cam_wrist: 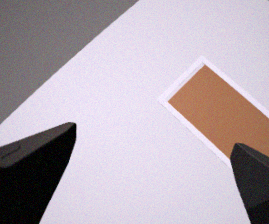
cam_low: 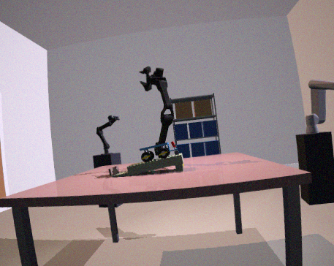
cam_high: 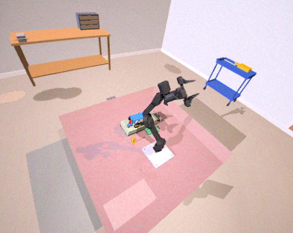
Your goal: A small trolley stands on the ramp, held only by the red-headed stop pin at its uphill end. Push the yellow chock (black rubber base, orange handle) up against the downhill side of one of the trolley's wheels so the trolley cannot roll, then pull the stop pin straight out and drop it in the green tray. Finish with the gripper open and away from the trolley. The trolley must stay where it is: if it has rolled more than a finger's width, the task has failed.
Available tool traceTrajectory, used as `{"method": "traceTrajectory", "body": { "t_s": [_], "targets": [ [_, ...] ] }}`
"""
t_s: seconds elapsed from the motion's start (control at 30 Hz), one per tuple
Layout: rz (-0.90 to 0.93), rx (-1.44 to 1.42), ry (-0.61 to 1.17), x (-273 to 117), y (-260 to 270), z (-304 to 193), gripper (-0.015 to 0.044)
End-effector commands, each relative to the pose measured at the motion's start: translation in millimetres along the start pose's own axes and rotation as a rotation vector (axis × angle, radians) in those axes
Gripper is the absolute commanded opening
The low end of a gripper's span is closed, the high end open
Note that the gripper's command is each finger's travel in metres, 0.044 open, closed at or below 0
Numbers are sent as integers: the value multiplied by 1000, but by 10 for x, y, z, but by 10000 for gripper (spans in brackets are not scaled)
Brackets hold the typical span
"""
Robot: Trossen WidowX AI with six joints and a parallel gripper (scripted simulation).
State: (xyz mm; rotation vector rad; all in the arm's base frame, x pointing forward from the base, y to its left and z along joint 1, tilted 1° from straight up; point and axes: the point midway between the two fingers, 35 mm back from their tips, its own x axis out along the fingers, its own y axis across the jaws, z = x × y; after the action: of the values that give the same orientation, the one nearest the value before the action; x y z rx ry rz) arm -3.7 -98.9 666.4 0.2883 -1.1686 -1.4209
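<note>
The blue trolley stands on the grey-green ramp. The red-headed stop pin stands at the trolley's uphill end. A small yellow and orange thing, seemingly the chock, stands on the table beside the ramp, on the arm base's side; its black base cannot be made out. The green tray lies beside the ramp, partly hidden by the arm. My gripper is open and empty, high up, well away from ramp and trolley, facing the wall.
The arm stands on a white base plate on the pink table. A small grey piece is at the ramp's low end. A workbench, a blue cart and shelving stand off the table.
</note>
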Motion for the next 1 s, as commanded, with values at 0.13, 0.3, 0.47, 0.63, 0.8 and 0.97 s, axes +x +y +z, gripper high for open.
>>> {"method": "traceTrajectory", "body": {
  "t_s": [0.13,0.3,0.47,0.63,0.8,0.97],
  "targets": [
    [19,3,35,41,-46,-14,269],
    [1,132,135,152,-215,-126,190],
    [-29,261,243,258,-373,-298,190],
    [-67,379,355,345,-508,-520,190],
    [-113,485,471,401,-616,-785,190],
    [-167,579,590,419,-697,-1084,190]
  ]
}}
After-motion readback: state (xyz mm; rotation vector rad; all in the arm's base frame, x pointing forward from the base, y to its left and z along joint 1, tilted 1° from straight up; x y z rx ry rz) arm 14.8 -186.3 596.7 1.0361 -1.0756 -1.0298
